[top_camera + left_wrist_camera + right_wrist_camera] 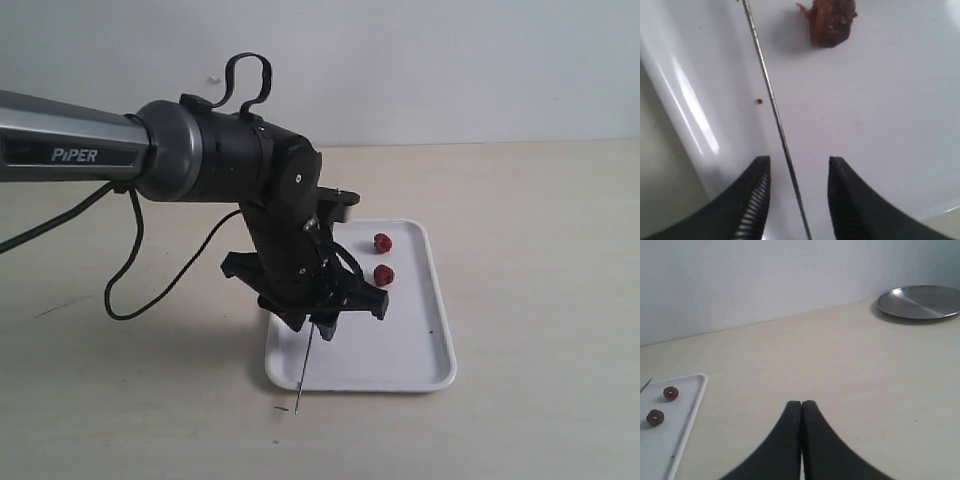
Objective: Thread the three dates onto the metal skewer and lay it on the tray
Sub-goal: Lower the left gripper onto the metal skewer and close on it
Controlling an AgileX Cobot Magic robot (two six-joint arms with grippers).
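The white tray (440, 378) lies at the table's middle with three dates (382, 242) (383, 274) on it. The thin metal skewer (303, 375) rests on the tray, its end poking over the front rim onto the table. My left gripper (320, 322) hovers low over it. In the left wrist view the skewer (775, 112) runs between the open fingers (757, 190) of the left gripper (799, 162), touching neither, and a dark brown date (831, 20) lies on the tray (880, 125) beyond. My right gripper (801, 404) is shut and empty, away from the tray (694, 399).
A round metal plate (920, 301) sits far off by the wall in the right wrist view. A tiny red crumb (760, 101) lies on the tray beside the skewer. The left arm's cable (130, 270) loops over the table left of the tray.
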